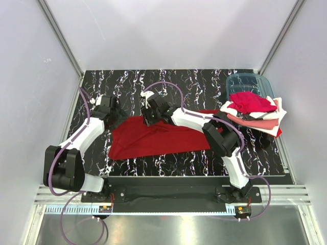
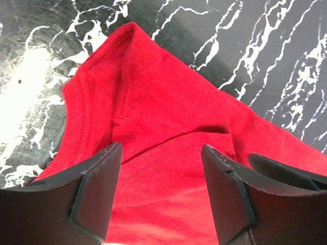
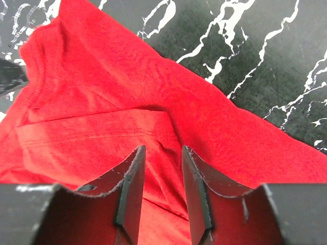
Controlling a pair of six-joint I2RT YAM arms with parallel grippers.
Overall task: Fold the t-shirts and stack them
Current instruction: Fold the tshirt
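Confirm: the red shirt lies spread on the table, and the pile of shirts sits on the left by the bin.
Wrong side: the top view shows the pile on the right by the bin. The red shirt is spread on the table.

A spread t-shirt (image 1: pixel 153 138) lies flat on the middle of the counter (image 1: pixel 204 81). The left pincer (image 1: pixel 116 116) sits over the shirt's far left corner, and the right pincer (image 1: pixel 148 120) over its far edge, just to the right. At the counter's right side is a heap of t-shirts (image 1: pixel 253 112). It overlaps the near end of a bin (image 1: pixel 248 81) that lies behind it in the far right corner.
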